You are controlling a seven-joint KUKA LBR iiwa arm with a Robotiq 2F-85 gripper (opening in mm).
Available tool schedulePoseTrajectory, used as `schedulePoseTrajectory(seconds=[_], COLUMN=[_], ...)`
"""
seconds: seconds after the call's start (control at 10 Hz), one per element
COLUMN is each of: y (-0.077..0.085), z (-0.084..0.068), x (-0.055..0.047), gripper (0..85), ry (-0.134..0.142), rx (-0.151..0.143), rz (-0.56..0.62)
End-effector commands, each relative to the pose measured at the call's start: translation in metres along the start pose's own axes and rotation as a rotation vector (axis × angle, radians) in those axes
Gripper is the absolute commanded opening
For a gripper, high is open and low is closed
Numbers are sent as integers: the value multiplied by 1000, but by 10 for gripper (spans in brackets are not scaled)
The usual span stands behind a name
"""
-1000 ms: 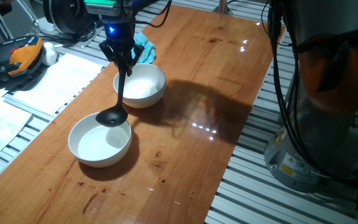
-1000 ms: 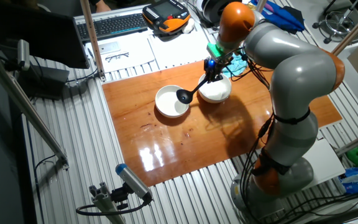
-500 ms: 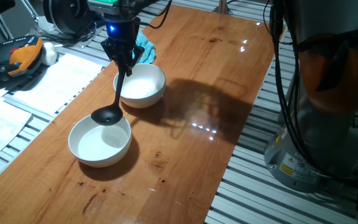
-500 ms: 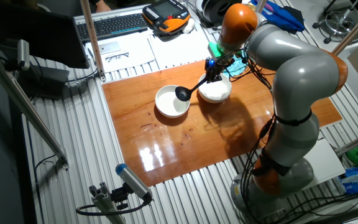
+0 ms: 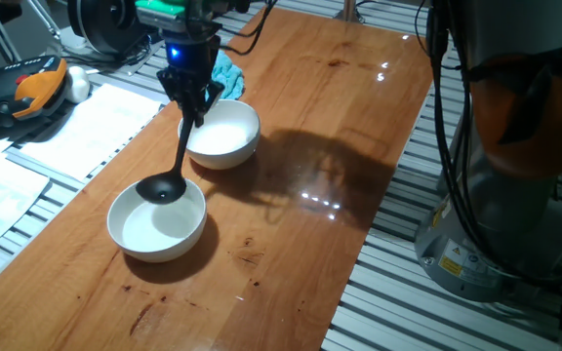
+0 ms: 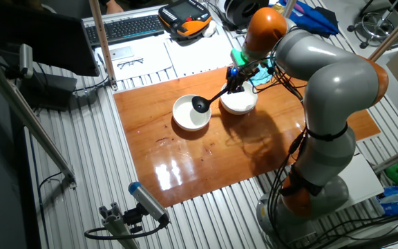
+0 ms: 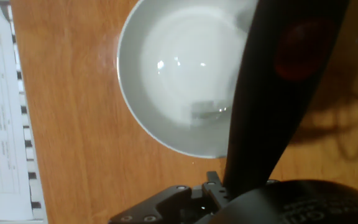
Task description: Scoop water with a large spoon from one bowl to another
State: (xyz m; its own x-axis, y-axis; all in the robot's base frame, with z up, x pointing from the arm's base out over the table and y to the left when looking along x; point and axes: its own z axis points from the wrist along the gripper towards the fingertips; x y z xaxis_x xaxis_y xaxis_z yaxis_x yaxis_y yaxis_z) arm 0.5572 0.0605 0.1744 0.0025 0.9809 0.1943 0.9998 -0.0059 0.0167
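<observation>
Holding black plastic long-handled ladle (image 5: 175, 164) by top of handle, gripper (image 5: 191, 95) clamped | scoop level over near white round bowl (image 5: 157, 222), likely keeping water in | second white bowl (image 5: 221, 134) just behind.

Two bowls stand on the table (image 5: 291, 127), close together but apart; in one fixed view the near bowl (image 5: 157, 222) lies in front and left of the far bowl (image 5: 220, 134); the ladle (image 5: 169, 175) slants from the gripper (image 5: 190, 96) above the far bowl's left rim down to its scoop over the near bowl; a cloth (image 5: 224, 70) lies just behind the far bowl; papers (image 5: 76, 127) lie left of the table.
</observation>
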Motion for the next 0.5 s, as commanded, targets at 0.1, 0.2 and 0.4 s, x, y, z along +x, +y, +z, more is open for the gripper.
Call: schedulePoseTrajectory(seconds=[0.1, 0.2, 0.4], y=[0, -1, -4], z=[9, 16, 28], x=[8, 15, 27], gripper=[0, 0, 0], ry=[-18, -36, -96], rx=[-7, -10, -15], rz=[-10, -16, -38])
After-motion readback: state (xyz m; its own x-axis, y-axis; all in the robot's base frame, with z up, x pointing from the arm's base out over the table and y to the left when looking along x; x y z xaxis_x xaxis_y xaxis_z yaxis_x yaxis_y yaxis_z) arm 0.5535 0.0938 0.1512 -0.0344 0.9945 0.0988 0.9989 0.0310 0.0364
